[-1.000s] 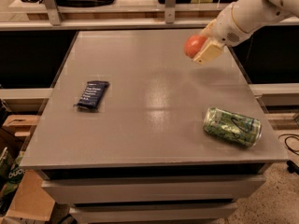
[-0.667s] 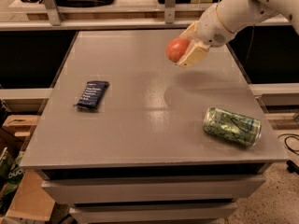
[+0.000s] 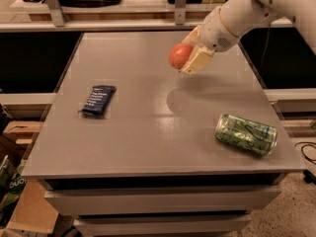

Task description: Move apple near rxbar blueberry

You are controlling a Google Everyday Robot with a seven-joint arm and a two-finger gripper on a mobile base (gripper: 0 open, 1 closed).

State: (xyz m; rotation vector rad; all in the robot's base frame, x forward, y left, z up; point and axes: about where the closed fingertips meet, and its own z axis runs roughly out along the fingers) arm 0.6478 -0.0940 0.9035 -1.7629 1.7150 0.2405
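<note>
The apple (image 3: 179,55), small, round and red-orange, is held in my gripper (image 3: 188,56) above the far middle of the grey table (image 3: 148,137), clear of the surface. The gripper's cream fingers (image 3: 197,60) are shut on it, and the white arm reaches in from the upper right. The rxbar blueberry (image 3: 98,99), a flat dark navy wrapper with white lettering, lies flat on the left part of the table, well to the left of and nearer than the apple.
A green drink can (image 3: 246,134) lies on its side near the table's right front edge. The table's edges drop off on all sides. Shelving stands behind it, and cardboard boxes (image 3: 19,206) sit on the floor at the lower left.
My gripper has carried the apple leftward and a little nearer, from the far right of the table towards its middle. The bar and the can have not moved.
</note>
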